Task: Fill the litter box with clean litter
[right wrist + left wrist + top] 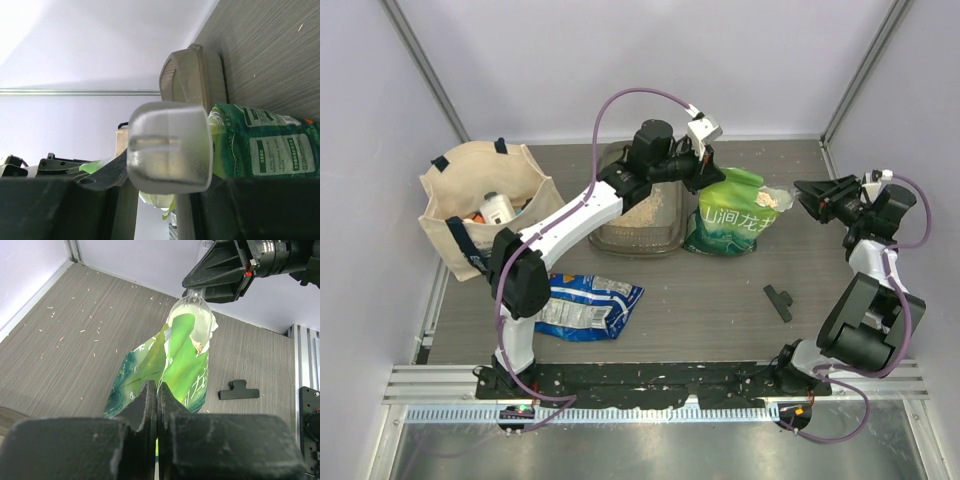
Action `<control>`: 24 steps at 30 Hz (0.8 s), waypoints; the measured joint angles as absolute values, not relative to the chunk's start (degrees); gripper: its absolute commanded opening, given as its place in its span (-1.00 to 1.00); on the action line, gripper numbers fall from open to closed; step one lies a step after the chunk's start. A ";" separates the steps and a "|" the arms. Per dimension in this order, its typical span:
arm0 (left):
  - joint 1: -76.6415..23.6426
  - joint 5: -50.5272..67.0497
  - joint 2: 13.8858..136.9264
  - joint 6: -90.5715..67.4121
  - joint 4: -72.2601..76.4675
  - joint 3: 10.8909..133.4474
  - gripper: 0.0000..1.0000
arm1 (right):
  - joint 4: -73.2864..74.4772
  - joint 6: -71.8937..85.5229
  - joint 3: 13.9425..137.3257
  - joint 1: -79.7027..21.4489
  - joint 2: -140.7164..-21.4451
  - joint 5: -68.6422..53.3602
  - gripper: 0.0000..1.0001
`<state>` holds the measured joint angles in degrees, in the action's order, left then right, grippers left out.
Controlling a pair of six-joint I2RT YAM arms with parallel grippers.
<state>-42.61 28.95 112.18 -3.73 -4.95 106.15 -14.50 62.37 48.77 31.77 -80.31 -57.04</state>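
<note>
Soft, even overhead light keeps the top view bright and sharp, with only faint, soft-edged shadows on the table (720, 290) and dull reflections on the metal sheet (720, 450) at the near edge. In the left wrist view the fingers (137, 415) of the left gripper (156, 386) blur close to the lens, while the green bag (185, 355) is crisp with a sheen at its mouth. In the right wrist view the wall (50, 40) washes out to white, and the translucent piece (170, 147) looks soft and glary.

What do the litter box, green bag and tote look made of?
The litter box: smoky translucent plastic, apparently rigid, with a smooth moulded rim. The green bag: glossy plastic film, creased and shiny. The tote: beige cloth, probably canvas, matte and slouching.
</note>
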 measured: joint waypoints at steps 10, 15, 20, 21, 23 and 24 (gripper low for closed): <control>-42.68 29.21 112.18 -2.31 -6.76 107.02 -1.00 | -30.68 72.82 42.70 33.30 -82.56 -60.80 -0.98; -42.76 29.32 112.25 -1.58 -8.23 107.90 -1.00 | -37.06 76.44 42.22 33.63 -84.84 -62.65 -0.98; -42.76 29.63 112.25 -1.15 -8.43 107.92 -1.00 | -40.47 78.94 41.58 34.54 -85.54 -63.92 -0.98; -42.76 29.74 112.25 -1.15 -8.43 107.90 -1.00 | -41.08 79.57 41.17 34.87 -85.54 -64.31 -0.98; -42.83 30.06 112.25 -1.17 -8.43 107.90 -1.00 | -41.58 80.05 40.56 35.35 -85.54 -64.90 -0.97; -42.87 30.17 112.25 -1.17 -8.43 107.90 -1.00 | -41.60 80.20 40.36 35.55 -85.54 -65.19 -0.98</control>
